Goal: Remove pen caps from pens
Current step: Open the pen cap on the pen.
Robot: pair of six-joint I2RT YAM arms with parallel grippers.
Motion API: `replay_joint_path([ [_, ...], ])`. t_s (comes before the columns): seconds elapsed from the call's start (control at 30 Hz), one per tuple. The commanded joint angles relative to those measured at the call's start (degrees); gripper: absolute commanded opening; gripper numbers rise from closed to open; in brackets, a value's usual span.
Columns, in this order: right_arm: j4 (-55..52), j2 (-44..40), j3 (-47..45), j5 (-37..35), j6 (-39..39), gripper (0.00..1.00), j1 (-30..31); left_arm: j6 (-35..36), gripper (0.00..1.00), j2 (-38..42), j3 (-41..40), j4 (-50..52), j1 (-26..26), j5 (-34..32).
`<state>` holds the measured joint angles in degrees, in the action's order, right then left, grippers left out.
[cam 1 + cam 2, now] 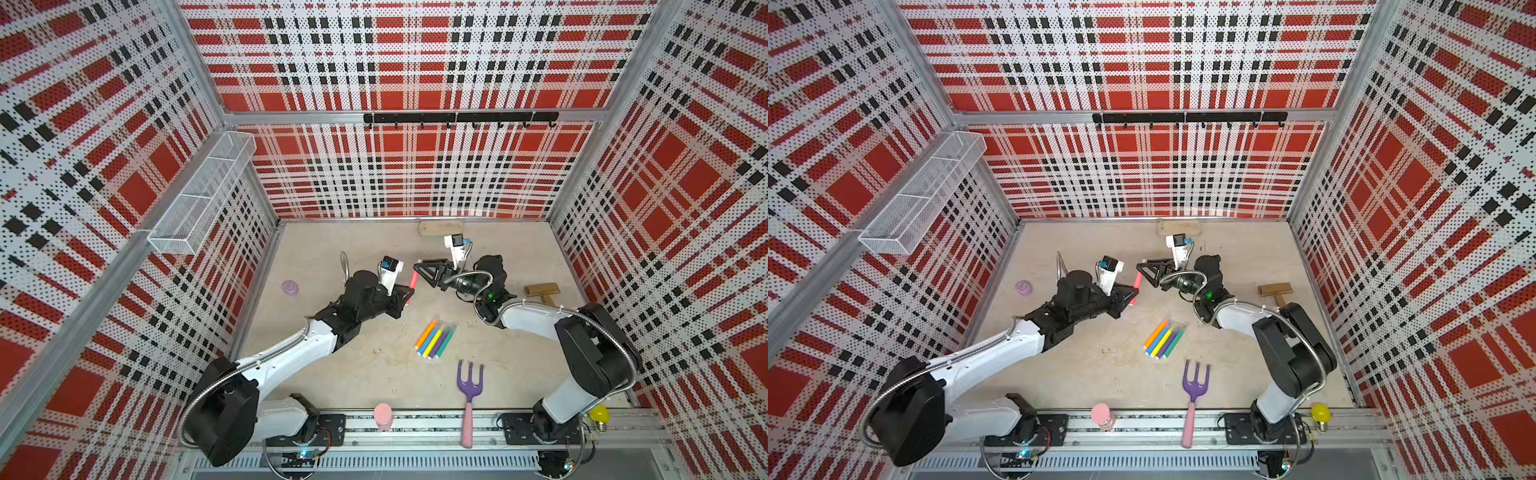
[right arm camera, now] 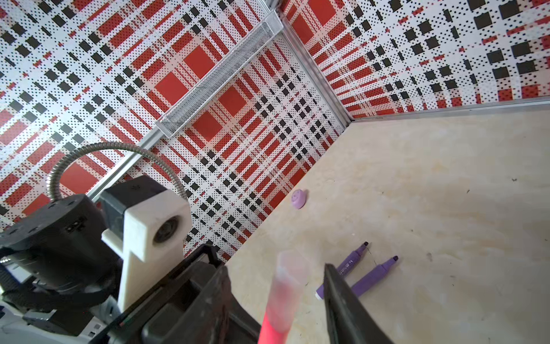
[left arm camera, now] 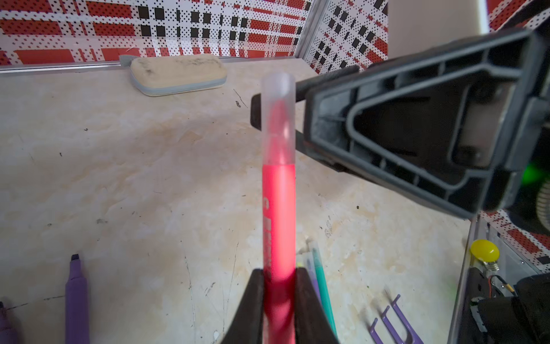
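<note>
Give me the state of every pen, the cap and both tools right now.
pink pen: held, capped.
cap: seated on pink pen.
left tool: shut on pink pen.
right tool: open, jaws either side of cap, not gripping.
purple pens: lying flat, uncapped.
pen row: lying side by side; caps seem on, hard to tell.

The 2 top views look steeply down from high up, with the whole beige marbled tabletop [image 1: 311, 249] in the lower centre of the frame. The 2 wrist cameras sit close, facing each other, sharing the slim pink-red plastic pen [image 3: 279, 208].
</note>
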<state>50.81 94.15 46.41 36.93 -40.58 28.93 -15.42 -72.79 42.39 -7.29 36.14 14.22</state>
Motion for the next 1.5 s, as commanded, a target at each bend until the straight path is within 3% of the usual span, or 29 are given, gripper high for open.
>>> replay_joint_path([
  [0.0, 3.1, 1.3, 1.3, 0.6, -0.3, 0.47, 0.3, -0.4, 0.05, 0.8, 0.0, -2.1, 0.4, 0.8],
  [0.4, 3.9, 1.6, 0.9, 0.1, -0.9, 0.08, 0.5, 0.1, 0.06, 1.4, -0.5, -2.2, 1.3, 1.3],
  [0.53, 4.3, 1.2, 0.7, 0.0, -0.9, 0.00, 0.6, 0.1, 0.04, 0.8, -0.7, -2.1, 1.3, 2.0],
  [0.93, 7.3, 0.5, 2.0, -0.1, -1.9, 0.00, -1.2, -0.5, 0.00, -2.5, -5.3, -1.1, 0.8, 7.9],
  [1.27, 6.9, -1.2, 3.1, -4.3, -1.5, 0.00, -5.5, 0.2, 0.00, -8.2, -6.3, 2.0, 2.9, 8.7],
  [1.47, 0.8, -4.8, 3.0, -9.5, 5.0, 0.00, -6.4, 2.4, 0.00, -11.6, -3.7, 7.0, 4.7, 7.8],
])
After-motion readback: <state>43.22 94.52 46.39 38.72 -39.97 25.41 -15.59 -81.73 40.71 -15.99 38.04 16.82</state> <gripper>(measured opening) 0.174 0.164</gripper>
